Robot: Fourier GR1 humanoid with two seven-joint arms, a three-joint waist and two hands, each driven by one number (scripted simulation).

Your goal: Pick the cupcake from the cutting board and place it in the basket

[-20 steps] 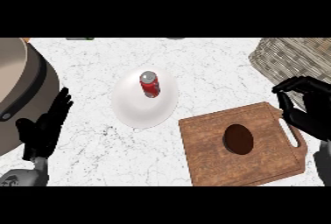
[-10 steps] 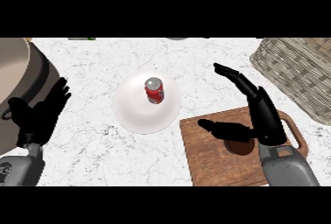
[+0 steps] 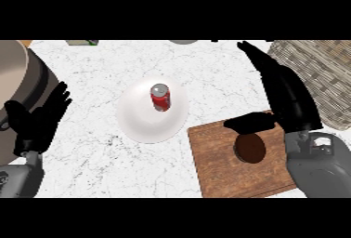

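Right robot hand (image 3: 288,100) hovers open just above the cupcake (image 3: 250,148); closing off-centre could knock it across the cutting board (image 3: 233,179).

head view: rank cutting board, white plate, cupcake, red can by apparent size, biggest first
1. cutting board, partly covered by the right robot hand
2. white plate, not far behind the board
3. cupcake
4. red can, standing on the plate, so it is farther from the camera; its rank against the cupcake is unsure
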